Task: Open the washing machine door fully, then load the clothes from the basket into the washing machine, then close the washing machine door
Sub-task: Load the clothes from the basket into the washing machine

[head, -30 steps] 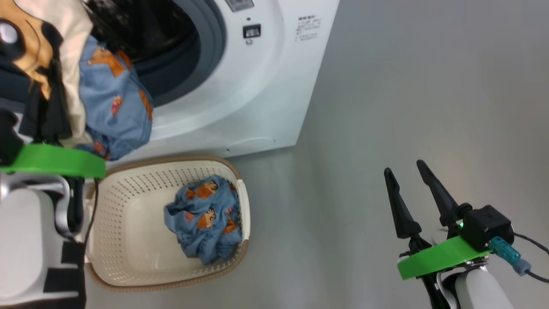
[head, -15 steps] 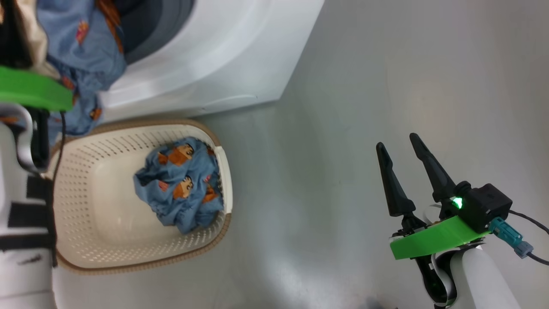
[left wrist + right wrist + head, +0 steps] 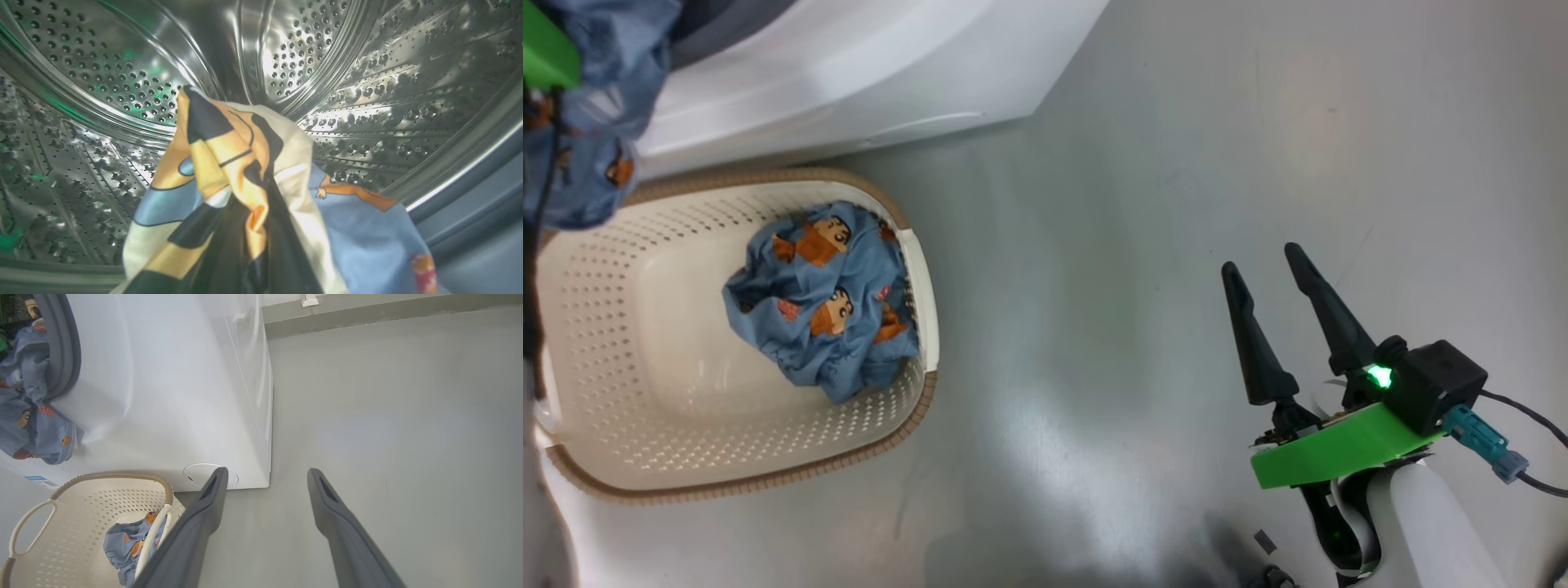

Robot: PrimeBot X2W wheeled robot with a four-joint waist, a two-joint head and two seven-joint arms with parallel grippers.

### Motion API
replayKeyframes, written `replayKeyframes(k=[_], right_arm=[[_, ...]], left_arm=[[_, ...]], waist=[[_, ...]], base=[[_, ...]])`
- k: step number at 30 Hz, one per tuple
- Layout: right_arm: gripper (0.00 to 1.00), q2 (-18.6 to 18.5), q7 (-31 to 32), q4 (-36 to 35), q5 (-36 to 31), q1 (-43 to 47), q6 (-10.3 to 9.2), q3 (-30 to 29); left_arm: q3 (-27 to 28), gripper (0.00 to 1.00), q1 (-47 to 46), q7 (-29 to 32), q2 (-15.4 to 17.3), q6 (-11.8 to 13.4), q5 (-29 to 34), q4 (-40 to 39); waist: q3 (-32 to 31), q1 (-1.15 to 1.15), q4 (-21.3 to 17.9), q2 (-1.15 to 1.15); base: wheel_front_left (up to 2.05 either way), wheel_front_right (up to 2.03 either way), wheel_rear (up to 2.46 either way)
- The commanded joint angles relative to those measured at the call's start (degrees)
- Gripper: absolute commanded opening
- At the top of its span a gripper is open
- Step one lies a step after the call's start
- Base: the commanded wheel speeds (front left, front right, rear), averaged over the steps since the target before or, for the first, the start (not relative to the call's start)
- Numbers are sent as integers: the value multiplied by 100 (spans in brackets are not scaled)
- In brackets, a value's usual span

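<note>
The left gripper was closed, its fingers pinching the load it carried: a soft, folded cream garment (image 3: pixel 229 163) printed in orange and black. A blue garment (image 3: pixel 367 245) with orange-brown figures hung alongside it. Both lay within the mouth of the drum (image 3: pixel 122 61), a polished steel cylinder with rows of round perforations and raised ribs. The grey-blue seal (image 3: pixel 61 347) ringed the opening, and the blue cloth trailed over it down the smooth white front of the washing machine (image 3: pixel 849 65).

The right gripper (image 3: pixel 1261 260) held nothing; its two tapered dark fingers stood wide apart over the glossy grey floor (image 3: pixel 1135 163).

Compared with one second earlier, the head camera had turned: the machine and the basket (image 3: pixel 596 343) sat higher and further left in that view, and the drum opening had almost left it. The right fingers kept the same spread.

The basket, cream perforated plastic with a brown woven-look rim, stood against the foot of the machine. It contained one crumpled blue printed piece (image 3: pixel 821 302) at its right end.
</note>
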Motion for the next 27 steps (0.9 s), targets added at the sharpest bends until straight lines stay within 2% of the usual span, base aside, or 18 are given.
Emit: replayKeyframes(k=[1,10,13,18,22,26,27], right_arm=[[100,6,-27,-121,76,7,9,192],[100,6,-27,-55,180,63,9,443],[100,6,-27,-39,202,107,9,484],[100,6,-27,-30,213,133,9,515],[100,6,-27,-25,225,98,9,547],[100,6,-27,11,226,84,9,550],[100,6,-27,19,226,79,9,545]], left_arm=[[-8,0,-187,48,322,-12,24,33],[-255,0,-1005,148,495,-2,99,764],[-243,0,-1215,32,527,76,93,893],[-303,0,-1349,-205,564,273,228,545],[-215,0,-1182,-215,597,309,216,-37],[-160,0,-953,-217,576,296,162,-1],[-154,38,-921,-217,572,290,156,-5]], waist=[[134,0,-32,0],[225,0,-171,0],[212,0,-217,0],[209,0,-251,0],[230,0,-267,0],[193,0,-248,0],[184,0,-239,0]], base=[[0,0,0],[0,0,0],[0,0,0],[0,0,0],[0,0,0],[0,0,0],[0,0,0]])
